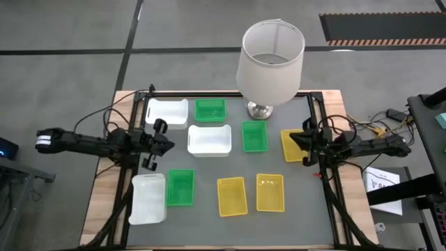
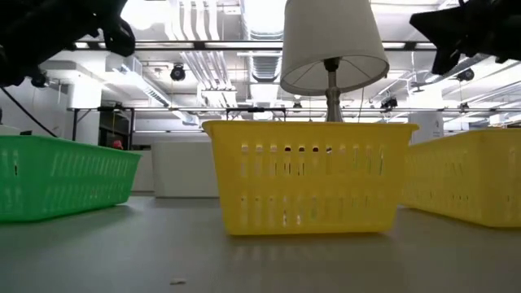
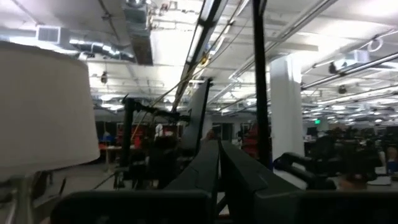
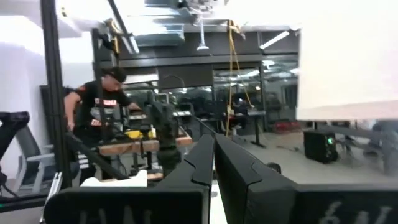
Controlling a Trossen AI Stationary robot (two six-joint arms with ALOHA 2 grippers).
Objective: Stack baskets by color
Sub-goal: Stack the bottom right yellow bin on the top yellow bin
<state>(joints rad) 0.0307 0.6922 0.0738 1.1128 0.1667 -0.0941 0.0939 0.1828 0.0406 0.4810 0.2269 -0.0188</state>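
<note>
High view: nine baskets are spread singly over the grey table (image 1: 293,216) around the lamp (image 1: 270,63); the left gripper (image 1: 166,142) is held near a white basket (image 1: 209,140), the right gripper (image 1: 294,141) over a yellow basket (image 1: 291,149)

Wrist views: both fingers (image 3: 205,171) (image 4: 208,168) are pressed together, empty

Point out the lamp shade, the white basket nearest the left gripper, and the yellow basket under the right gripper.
lamp shade (image 1: 270,66): high view, on its side wall.
white basket (image 1: 209,140): high view, on its floor.
yellow basket (image 1: 290,144): high view, on its visible floor.
</note>
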